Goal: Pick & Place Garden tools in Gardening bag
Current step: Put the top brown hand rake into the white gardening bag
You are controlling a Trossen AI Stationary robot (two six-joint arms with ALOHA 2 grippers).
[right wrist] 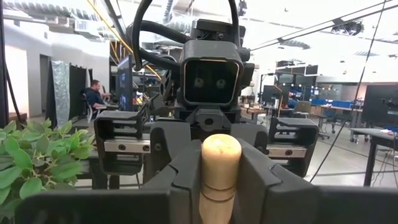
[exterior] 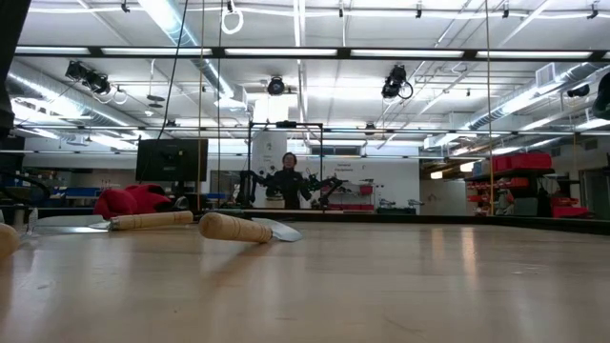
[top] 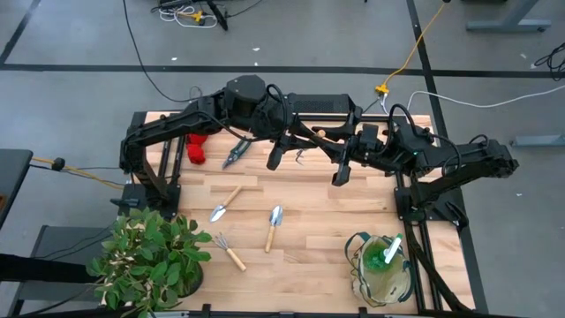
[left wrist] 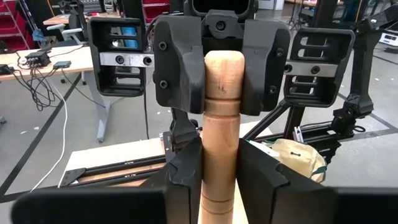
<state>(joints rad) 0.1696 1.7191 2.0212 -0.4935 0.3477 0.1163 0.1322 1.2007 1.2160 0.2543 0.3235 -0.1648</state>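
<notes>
A garden tool with a light wooden handle [left wrist: 221, 130] hangs high over the table's far middle, held between both arms. My left gripper [left wrist: 221, 171] is shut on the handle, and my right gripper [right wrist: 221, 180] faces it, shut on the handle's free end. In the high view the two meet near the handle [top: 325, 136]; the tool's metal head is not clear. The gardening bag [top: 381, 269] stands at the near right with a green-and-white item [top: 389, 252] in it. My left gripper pinches the handle's middle [left wrist: 221, 186] between its two fingers, coming about level from the table's left, fingers across the handle. The tool is clear of the table. My right gripper pinches the rounded free end [right wrist: 221, 155] between its fingers [left wrist: 181, 65], coming about level from the table's right.
On the table lie two trowels [top: 221, 208] [top: 274, 223], a small rake [top: 229, 251], dark pruning shears [top: 235, 156] and red gloves [top: 196, 148]. A leafy potted plant [top: 148, 261] fills the near left corner. In the low view, handles [exterior: 233, 227] lie at the left.
</notes>
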